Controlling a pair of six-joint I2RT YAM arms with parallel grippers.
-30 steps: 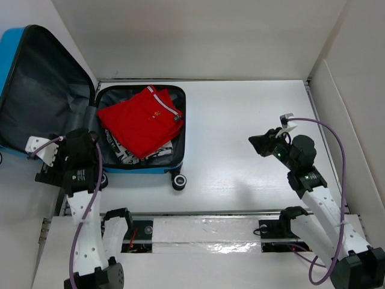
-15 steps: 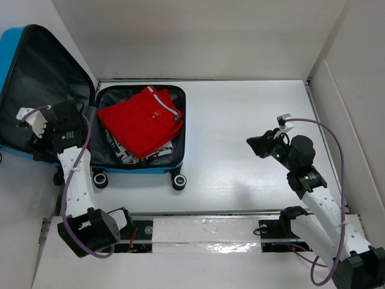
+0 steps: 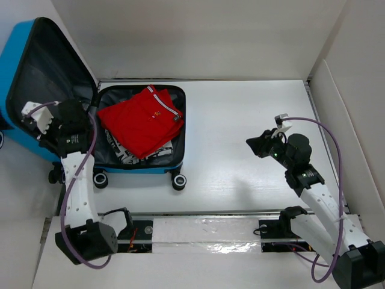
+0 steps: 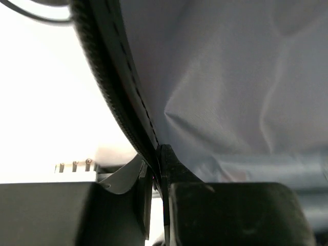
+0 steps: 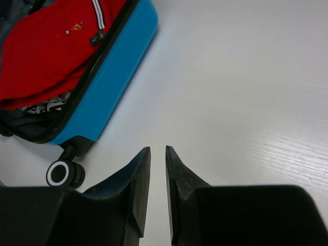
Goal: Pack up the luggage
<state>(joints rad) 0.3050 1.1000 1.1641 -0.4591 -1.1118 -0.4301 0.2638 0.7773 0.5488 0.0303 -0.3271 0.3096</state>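
While the left tool [image 4: 155, 166] seems clamped on the rim of the luggage [image 3: 51, 78], arc its lid smoothly over the red clothes [image 3: 139, 120] to the tool's right

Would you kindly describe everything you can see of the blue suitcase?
The suitcase is a small bright-blue hard shell lying open on the left of the table. Its lid, lined in dark grey fabric with a black zip rim, stands tilted up leftward, its edge pinched by the left gripper. The base holds a folded red garment over black-and-white cloth. Black wheels face the arms.
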